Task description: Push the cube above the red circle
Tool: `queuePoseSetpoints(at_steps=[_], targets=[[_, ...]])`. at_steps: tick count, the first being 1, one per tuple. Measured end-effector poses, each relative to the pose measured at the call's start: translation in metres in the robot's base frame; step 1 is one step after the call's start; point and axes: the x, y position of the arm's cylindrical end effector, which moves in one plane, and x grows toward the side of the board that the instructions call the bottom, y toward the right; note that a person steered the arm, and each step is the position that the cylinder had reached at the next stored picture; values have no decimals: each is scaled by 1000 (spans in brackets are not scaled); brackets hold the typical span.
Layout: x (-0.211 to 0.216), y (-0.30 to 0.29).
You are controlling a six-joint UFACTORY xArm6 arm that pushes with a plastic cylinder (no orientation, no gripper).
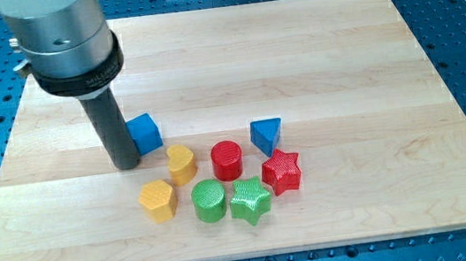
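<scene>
**Eight blocks, one cube at my tip**

One blue plastic cube [144, 132], matte and sharp-edged, sits touching my tip [127, 164] on the tip's right side. It lies up and to the view's left of the red ribbed cylinder [227, 160]. Around that cylinder: a yellow heart block [181, 164] just left, a blue triangular block [266, 134] up-right, a red star [281, 172] down-right, a green star [250, 201] and green cylinder [209, 200] below, a yellow hexagonal block [159, 199] down-left. All rest on the pale wooden board [341, 64]. The rod has no fingers.

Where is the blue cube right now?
The blue cube sits left of the board's centre, touching my tip on its right, up-left of the yellow heart.
</scene>
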Motion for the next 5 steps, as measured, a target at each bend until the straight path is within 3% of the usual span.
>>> queuePoseSetpoints(at_steps=[2,4,5], targets=[[-21,15],[-29,-24],[-84,-10]])
